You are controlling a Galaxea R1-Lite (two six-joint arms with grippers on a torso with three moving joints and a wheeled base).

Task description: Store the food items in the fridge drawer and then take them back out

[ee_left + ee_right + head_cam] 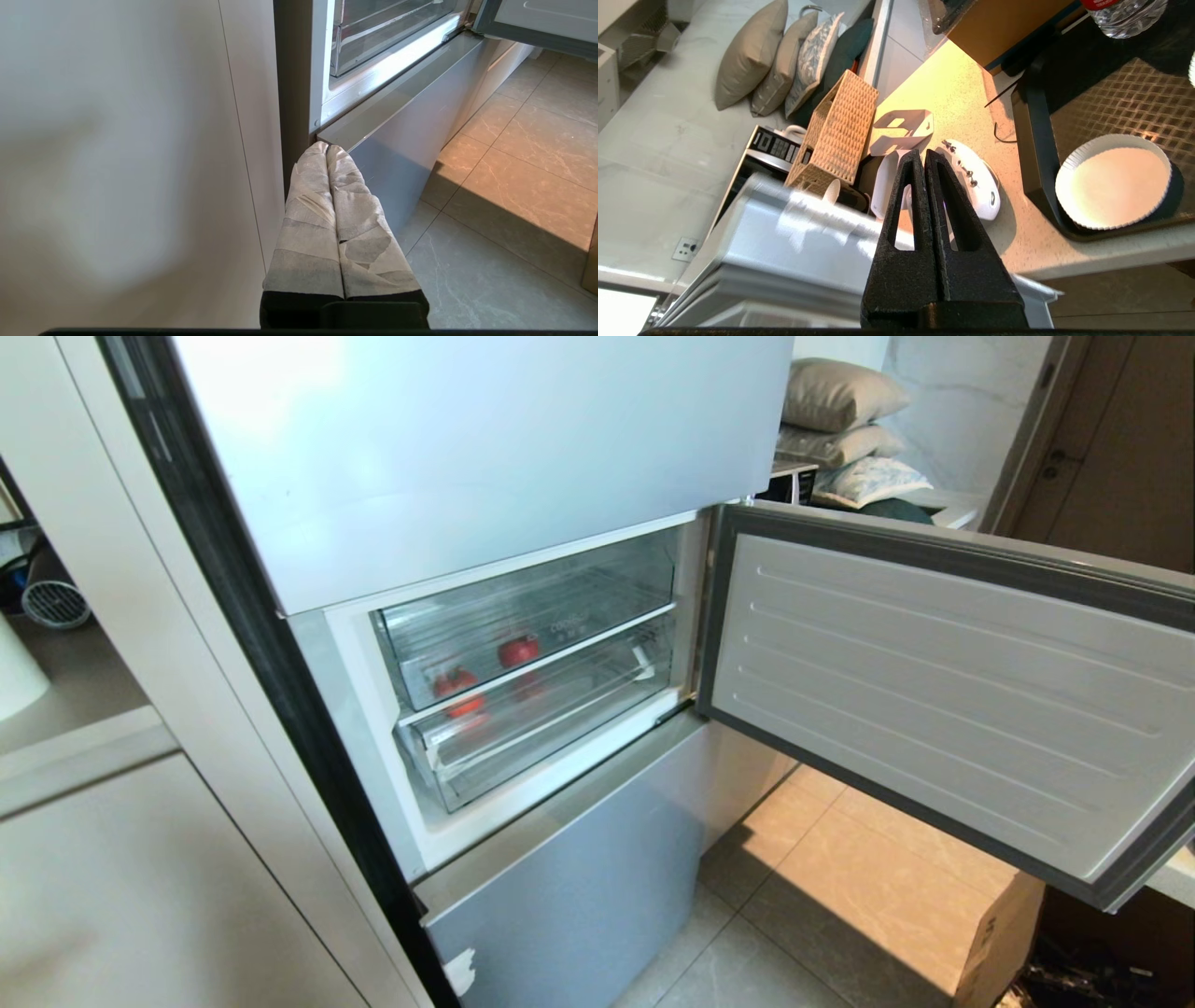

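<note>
Head view shows two fruits (485, 670), firm, round, smooth, inside the shut clear fridge drawer (523, 616); I'd cup their sides. Both grippers' fingers (327, 186) (924, 186) pressed together, empty.

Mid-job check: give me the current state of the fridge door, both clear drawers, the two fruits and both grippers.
fridge door: swung wide open.
upper clear drawer: pushed in, both fruits inside.
lower clear drawer: pushed in, looks empty.
fuzzy orange-red fruit: resting in the upper drawer, front left.
red apple: resting in the upper drawer, apart from the other fruit.
left gripper: shut, empty, low beside the fridge.
right gripper: shut, empty, over the door's top edge.
</note>
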